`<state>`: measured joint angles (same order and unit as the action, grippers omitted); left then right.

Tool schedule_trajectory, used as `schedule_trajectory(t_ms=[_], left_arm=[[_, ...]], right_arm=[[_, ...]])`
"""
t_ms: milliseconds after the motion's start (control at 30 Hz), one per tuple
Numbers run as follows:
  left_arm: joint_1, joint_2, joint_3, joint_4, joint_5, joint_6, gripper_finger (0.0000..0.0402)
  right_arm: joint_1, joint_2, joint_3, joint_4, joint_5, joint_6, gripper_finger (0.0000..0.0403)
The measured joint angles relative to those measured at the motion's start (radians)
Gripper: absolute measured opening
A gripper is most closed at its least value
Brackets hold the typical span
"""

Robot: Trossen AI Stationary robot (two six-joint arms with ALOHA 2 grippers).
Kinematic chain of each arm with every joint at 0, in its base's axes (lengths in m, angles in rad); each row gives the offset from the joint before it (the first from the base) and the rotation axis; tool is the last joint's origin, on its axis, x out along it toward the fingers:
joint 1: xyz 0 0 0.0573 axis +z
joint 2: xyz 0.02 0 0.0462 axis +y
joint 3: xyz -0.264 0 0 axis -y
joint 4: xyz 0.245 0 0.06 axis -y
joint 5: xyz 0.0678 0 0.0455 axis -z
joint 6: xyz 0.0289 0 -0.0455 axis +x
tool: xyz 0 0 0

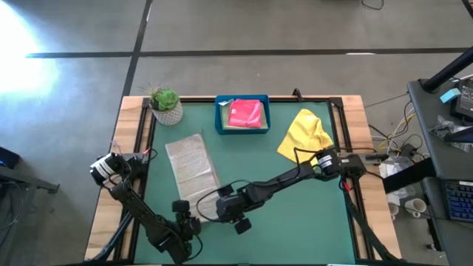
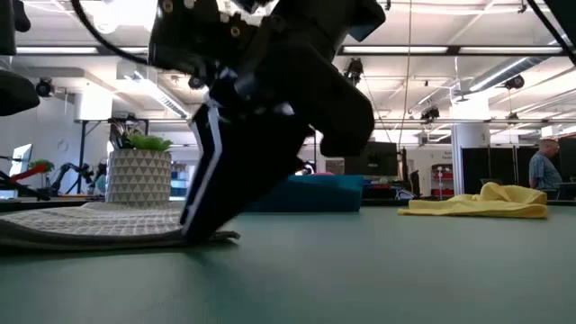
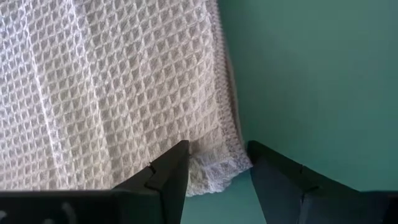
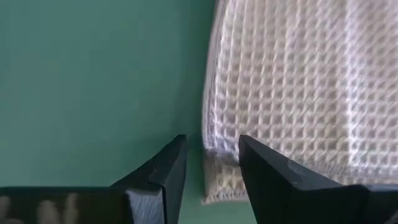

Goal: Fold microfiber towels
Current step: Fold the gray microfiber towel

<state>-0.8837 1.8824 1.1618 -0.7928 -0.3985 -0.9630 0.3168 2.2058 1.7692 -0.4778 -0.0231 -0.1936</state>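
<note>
The light grey towel [image 1: 193, 167] lay flat on the green table [image 1: 310, 214], left of centre, reaching toward the front edge. From above, both grippers met at its front end: the left gripper [image 1: 185, 215] at the front left corner, the right gripper [image 1: 233, 214] at the front right corner. The wrist views showed the fingers. The left gripper [image 3: 217, 168] stood parted, straddling the towel's hemmed corner [image 3: 214, 171]. The right gripper [image 4: 212, 163] was likewise parted over the other corner [image 4: 221, 177], not clamped. The low view showed a finger [image 2: 211, 180] touching the cloth. The yellow towel [image 1: 304, 134] lay crumpled near the right edge. The pink towel [image 1: 246, 113] sat in the blue tray [image 1: 220, 118] at the back edge, beside a potted plant [image 1: 165, 104] in the back left corner.
</note>
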Motion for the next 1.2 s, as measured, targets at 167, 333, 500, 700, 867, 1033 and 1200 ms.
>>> schedule_trajectory(t_ms=[167,333,500,700,867,1033,1200], left_arm=[[0.005,0.000,-0.004,0.004,-0.008,0.000,0.0149],[0.011,0.001,-0.004,0.011,-0.008,0.001,0.0103],[0.023,0.006,-0.009,0.001,-0.057,0.003,0.0026],[0.043,0.006,-0.009,0.003,-0.065,0.010,0.0014],[0.049,-0.008,-0.002,0.003,-0.064,0.010,0.0007],[0.049,-0.062,0.042,-0.020,-0.060,0.026,0.0003],[0.054,-0.124,0.099,-0.033,-0.053,0.091,0.0003]], right_arm=[[-0.002,0.034,0.047,-0.068,0.036,0.010,0.0135],[-0.006,0.059,0.078,-0.096,0.037,0.037,0.0125],[-0.013,0.074,0.108,-0.120,0.076,0.039,0.0084],[-0.029,0.079,0.135,-0.150,0.105,0.071,0.0015],[-0.031,0.076,0.198,-0.265,0.123,0.096,0.0011],[-0.023,0.068,0.300,-0.415,0.109,0.144,0.0009],[-0.002,0.067,0.406,-0.551,0.097,0.203,0.0009]])
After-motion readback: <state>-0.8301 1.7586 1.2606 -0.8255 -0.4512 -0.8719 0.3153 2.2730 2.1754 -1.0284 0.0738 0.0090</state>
